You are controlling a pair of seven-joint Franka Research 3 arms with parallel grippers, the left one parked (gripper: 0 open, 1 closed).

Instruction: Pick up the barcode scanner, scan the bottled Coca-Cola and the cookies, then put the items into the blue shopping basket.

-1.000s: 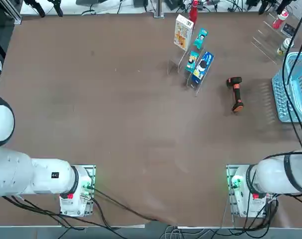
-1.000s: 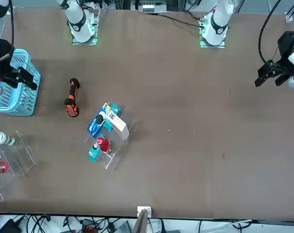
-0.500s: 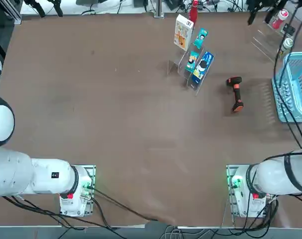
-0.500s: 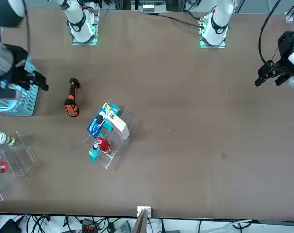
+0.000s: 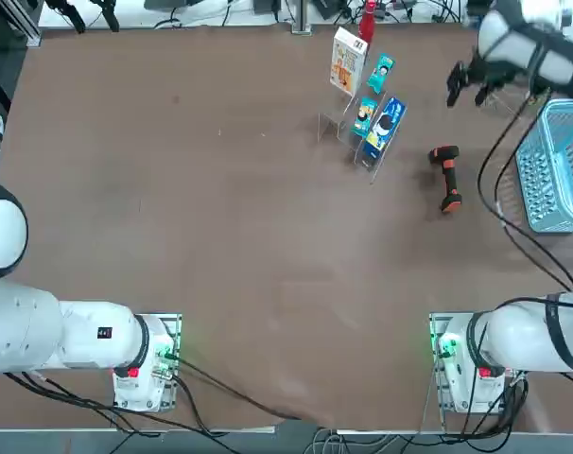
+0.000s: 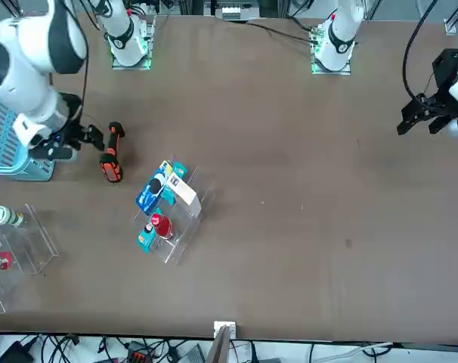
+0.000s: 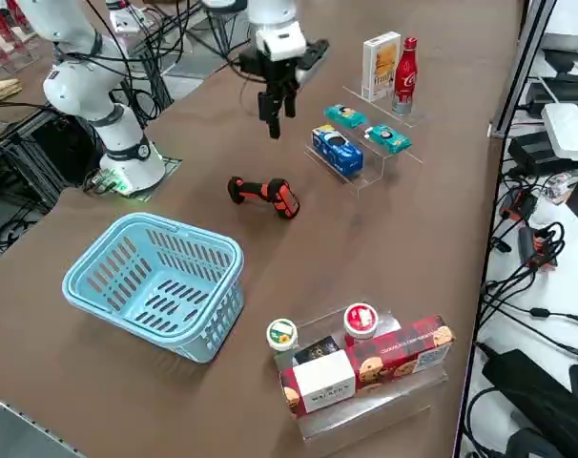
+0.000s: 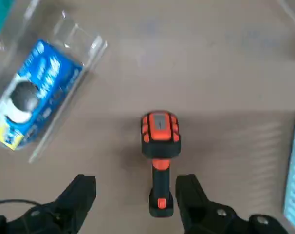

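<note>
Right side view is showing the bottled Coca-Cola [image 7: 404, 63] standing on a separate clear rack from the cookies [image 7: 379, 66]; the wrist view is showing neither. Barcode scanner [image 8: 159, 156] is lying on the table between rack and blue shopping basket [image 7: 155, 283]. Right gripper [image 8: 134, 197] is hovering above it, fingers spread wide, empty, straddling the handle.

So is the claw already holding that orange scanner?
No, the scanner lies on the table, and the right gripper hangs open above it, touching nothing.
</note>
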